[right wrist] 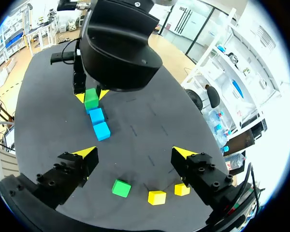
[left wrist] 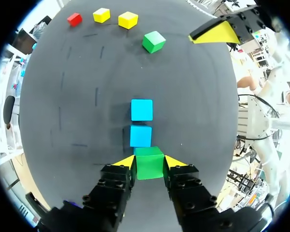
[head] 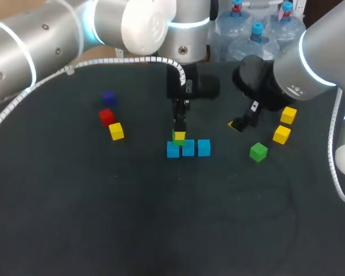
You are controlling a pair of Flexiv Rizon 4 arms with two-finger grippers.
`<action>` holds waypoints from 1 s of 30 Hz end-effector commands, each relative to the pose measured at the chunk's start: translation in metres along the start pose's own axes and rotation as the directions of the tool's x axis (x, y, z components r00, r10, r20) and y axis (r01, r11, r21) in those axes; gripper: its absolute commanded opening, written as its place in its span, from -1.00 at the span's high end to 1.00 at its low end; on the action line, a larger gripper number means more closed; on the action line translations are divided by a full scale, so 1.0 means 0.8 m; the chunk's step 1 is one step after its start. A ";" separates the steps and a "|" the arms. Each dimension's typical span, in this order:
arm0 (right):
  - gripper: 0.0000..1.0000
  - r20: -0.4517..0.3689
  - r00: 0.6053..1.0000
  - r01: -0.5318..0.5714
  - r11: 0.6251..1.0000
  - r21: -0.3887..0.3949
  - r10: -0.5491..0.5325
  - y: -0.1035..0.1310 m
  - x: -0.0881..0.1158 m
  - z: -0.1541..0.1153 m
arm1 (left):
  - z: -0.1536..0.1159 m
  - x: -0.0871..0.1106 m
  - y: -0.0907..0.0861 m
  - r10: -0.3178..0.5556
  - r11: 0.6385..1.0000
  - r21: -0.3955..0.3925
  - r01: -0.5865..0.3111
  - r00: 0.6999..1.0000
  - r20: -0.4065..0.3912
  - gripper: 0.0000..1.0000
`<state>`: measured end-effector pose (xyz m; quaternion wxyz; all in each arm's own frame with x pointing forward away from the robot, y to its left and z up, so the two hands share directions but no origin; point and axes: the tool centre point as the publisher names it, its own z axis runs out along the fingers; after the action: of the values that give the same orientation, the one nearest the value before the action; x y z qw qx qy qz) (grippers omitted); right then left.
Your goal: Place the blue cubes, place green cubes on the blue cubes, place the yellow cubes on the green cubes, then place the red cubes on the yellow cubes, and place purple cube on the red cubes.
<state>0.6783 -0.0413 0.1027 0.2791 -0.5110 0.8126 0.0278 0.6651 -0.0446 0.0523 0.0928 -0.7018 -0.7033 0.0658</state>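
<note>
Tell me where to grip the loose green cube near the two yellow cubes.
Take the loose green cube by two opposite side faces, the right claw coming straight down. It sits flat on the table, apart from the yellow cubes, turned slightly, so probably twist the claw to match its faces.

The left arm (head: 46,34) and right arm (head: 313,63) are being clad in smooth silver-grey rounded shells, with glowing pale-blue rings at the joints and small dark screws (head: 45,26) being set well behind the claw. A white spiral-wrapped cable (head: 103,59) is being run along each arm toward its black wrist block just above the claw. The left gripper (left wrist: 150,162) and right gripper (right wrist: 135,153) are being formed of black, bolt-studded fingers (left wrist: 111,188) capped with bright yellow wedges.
</note>
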 end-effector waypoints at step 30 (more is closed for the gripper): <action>-1.00 0.002 1.000 -0.002 1.000 0.012 0.002 0.003 0.002 -0.001 | 0.012 0.001 0.012 -0.019 1.000 -0.014 0.019 1.000 0.009 1.00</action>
<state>0.6783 -0.0413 0.1027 0.2791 -0.5110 0.8126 0.0278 0.6727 -0.0438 0.0404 0.0866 -0.6957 -0.7103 0.0638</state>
